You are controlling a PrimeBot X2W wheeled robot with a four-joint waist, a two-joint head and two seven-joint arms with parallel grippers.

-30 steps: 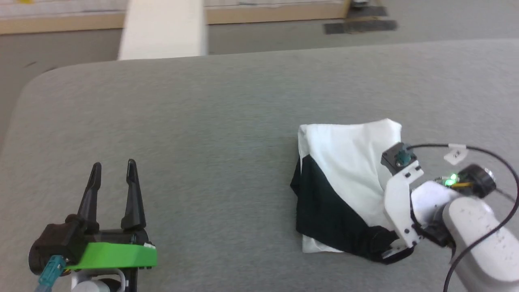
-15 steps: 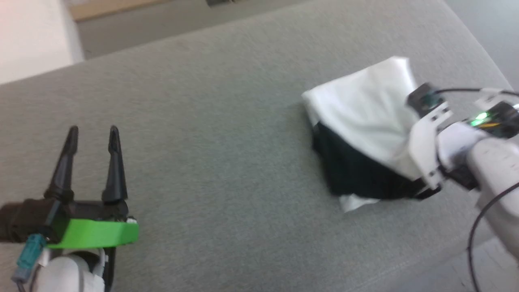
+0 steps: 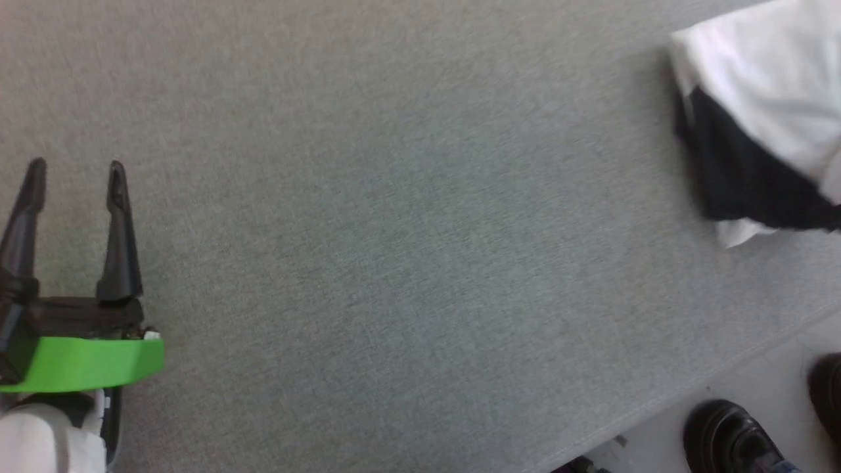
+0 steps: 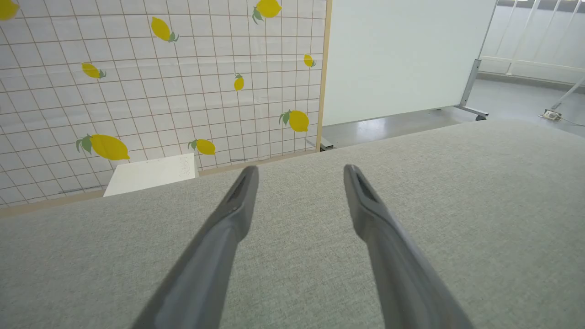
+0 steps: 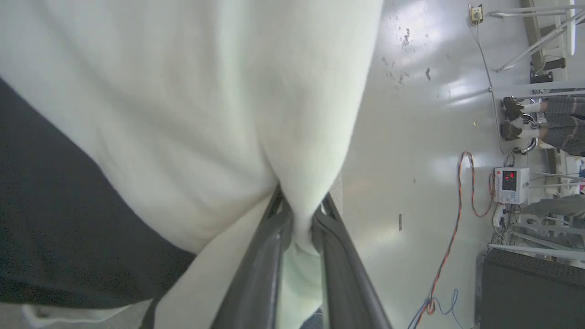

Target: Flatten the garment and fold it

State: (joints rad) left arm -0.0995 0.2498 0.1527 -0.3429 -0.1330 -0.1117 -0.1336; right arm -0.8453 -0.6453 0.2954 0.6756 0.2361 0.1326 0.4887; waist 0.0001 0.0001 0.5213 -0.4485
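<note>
The garment [image 3: 762,98] lies as a folded bundle on the grey table [image 3: 394,230] at the head view's upper right, white with a black part along its near side. In the right wrist view my right gripper [image 5: 301,205] is shut on a pinch of the garment's [image 5: 183,114] white cloth, which bunches between the two fingers. My left gripper [image 3: 75,167] rests open at the lower left, far from the garment. The left wrist view shows its fingers [image 4: 300,170] spread over bare table, nothing between them.
The table's near edge [image 3: 690,401] runs diagonally at lower right, with a person's black shoe [image 3: 729,433] on the floor beyond it. A lemon-print tiled panel [image 4: 137,91] and a white board [image 4: 402,55] stand past the far edge. Cables [image 5: 457,228] lie on the floor.
The head camera has swung down and left, so the garment now sits at the picture's upper right edge and the right arm has left it. Both grippers keep their states.
</note>
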